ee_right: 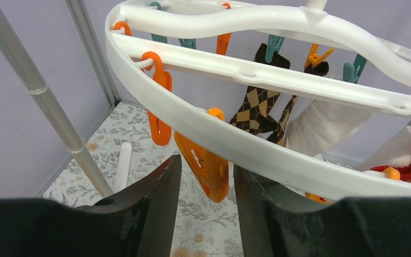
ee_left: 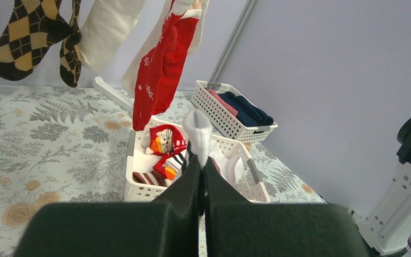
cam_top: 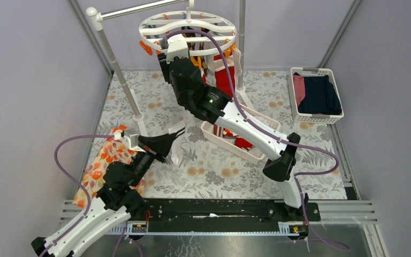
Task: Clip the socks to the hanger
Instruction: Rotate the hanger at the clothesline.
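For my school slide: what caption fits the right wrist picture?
Open right gripper straddling an orange clip hanging from the white drying ring, argyle socks behind.

**Left gripper pinched shut, right gripper raised with jaws apart**

The left arm (cam_top: 96, 214) lies low, reaching from its base at the near left corner diagonally up and to the right, with its elbow bent. Its wrist is roughly level. The left gripper (ee_left: 200, 160) has its jaws pressed together on a white sock (ee_left: 198, 128).

The right arm (cam_top: 246, 128) folds sharply at the elbow near its base, then stretches long and high towards the far left. The right gripper (ee_right: 206, 167) points roughly level with its jaws apart, and an orange clip (ee_right: 214, 184) hangs between the fingers.
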